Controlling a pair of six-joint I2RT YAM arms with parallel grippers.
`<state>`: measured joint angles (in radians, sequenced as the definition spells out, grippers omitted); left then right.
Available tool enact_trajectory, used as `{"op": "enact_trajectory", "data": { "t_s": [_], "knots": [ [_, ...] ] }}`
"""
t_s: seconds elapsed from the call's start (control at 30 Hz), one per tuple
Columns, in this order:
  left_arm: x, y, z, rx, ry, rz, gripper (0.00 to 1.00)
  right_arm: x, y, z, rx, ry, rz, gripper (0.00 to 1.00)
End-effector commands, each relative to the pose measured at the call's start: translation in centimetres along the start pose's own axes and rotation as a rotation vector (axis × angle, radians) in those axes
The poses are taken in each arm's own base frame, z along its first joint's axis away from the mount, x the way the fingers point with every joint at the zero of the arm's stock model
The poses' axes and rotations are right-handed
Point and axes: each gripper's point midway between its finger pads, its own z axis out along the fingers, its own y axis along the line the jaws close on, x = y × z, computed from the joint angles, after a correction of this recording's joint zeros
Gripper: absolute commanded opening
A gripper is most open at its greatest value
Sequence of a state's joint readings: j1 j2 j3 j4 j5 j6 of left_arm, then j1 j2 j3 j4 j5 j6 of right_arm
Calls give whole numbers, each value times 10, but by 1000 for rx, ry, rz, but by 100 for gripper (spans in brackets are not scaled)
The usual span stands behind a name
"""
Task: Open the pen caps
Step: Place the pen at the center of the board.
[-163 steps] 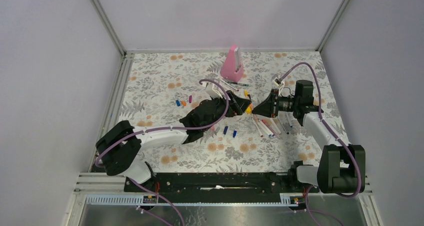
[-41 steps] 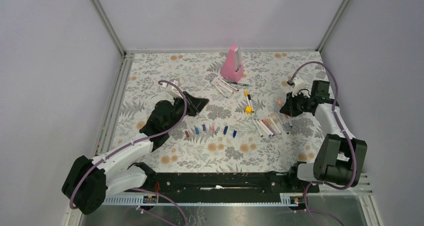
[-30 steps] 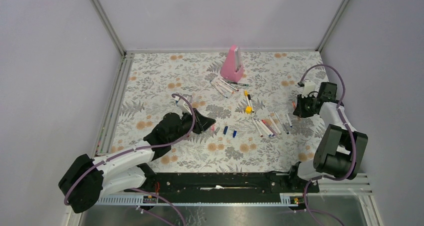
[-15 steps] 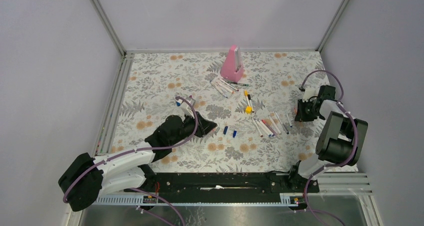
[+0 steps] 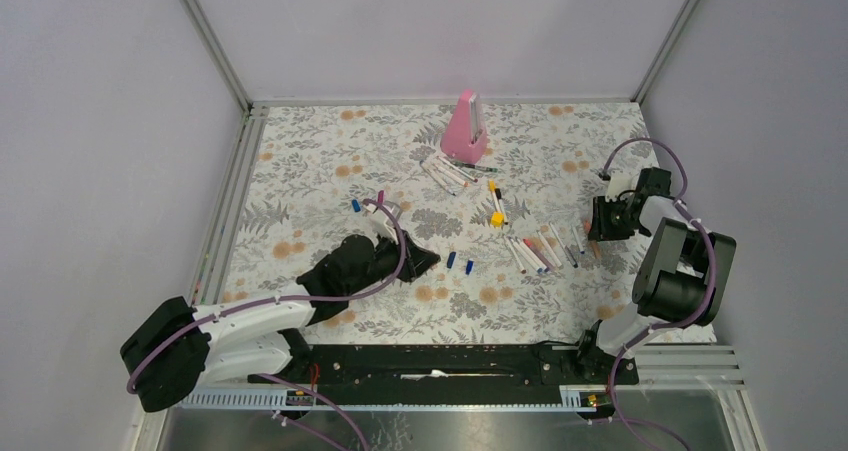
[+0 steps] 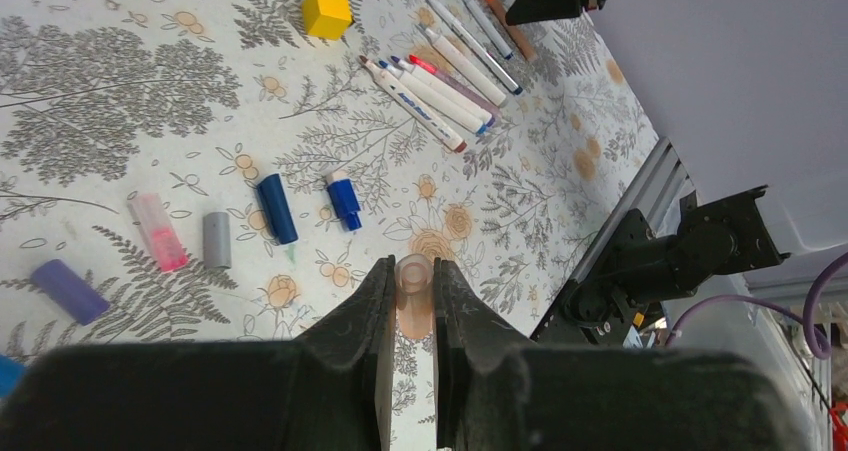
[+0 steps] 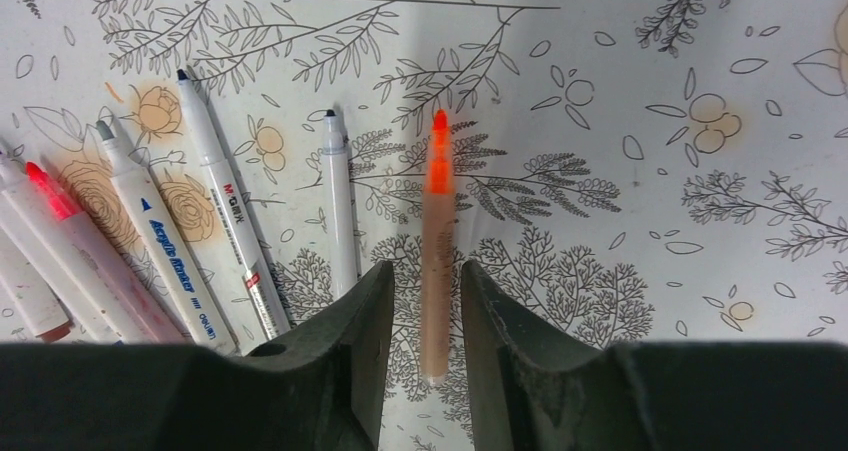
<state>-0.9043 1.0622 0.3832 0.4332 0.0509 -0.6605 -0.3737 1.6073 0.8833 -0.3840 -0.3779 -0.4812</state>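
My left gripper (image 6: 410, 271) is shut on a pale orange pen cap (image 6: 413, 283), held well above the floral table; from above it (image 5: 428, 262) is near the table's middle front. More pen caps lie by it: two blue (image 6: 277, 208), one grey (image 6: 216, 239), one pink (image 6: 159, 231), one purple (image 6: 67, 291). My right gripper (image 7: 427, 268) stands open at the right side (image 5: 598, 233). An uncapped orange-tipped pen (image 7: 437, 241) lies on the table between its fingers, touching neither.
Several uncapped white pens (image 7: 215, 206) lie in a row left of the right gripper. A yellow cube-shaped cap (image 5: 496, 218) sits on a pen mid-table. More pens (image 5: 448, 172) lie before a tall pink wedge (image 5: 465, 126) at the back. A metal rail (image 5: 232, 201) borders the left edge.
The right gripper has opened and let the orange-tipped pen down onto the table. The left arm has carried its cap a little to the right and nearer the front.
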Motion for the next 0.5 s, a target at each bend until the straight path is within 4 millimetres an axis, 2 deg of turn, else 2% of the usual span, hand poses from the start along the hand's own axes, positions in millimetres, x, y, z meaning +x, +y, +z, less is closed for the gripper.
{"op": "enact_trajectory", "data": {
  "t_s": [0.0, 0.23, 0.47],
  "knots": [
    [-17, -24, 10, 31, -37, 49, 1, -22, 6, -19, -9, -77, -24, 39],
    [3, -36, 30, -21, 20, 85, 1, -34, 18, -33, -43, -150, -54, 42],
    [26, -44, 63, -110, 109, 149, 2, -45, 32, -48, -85, -223, -88, 44]
  ]
}}
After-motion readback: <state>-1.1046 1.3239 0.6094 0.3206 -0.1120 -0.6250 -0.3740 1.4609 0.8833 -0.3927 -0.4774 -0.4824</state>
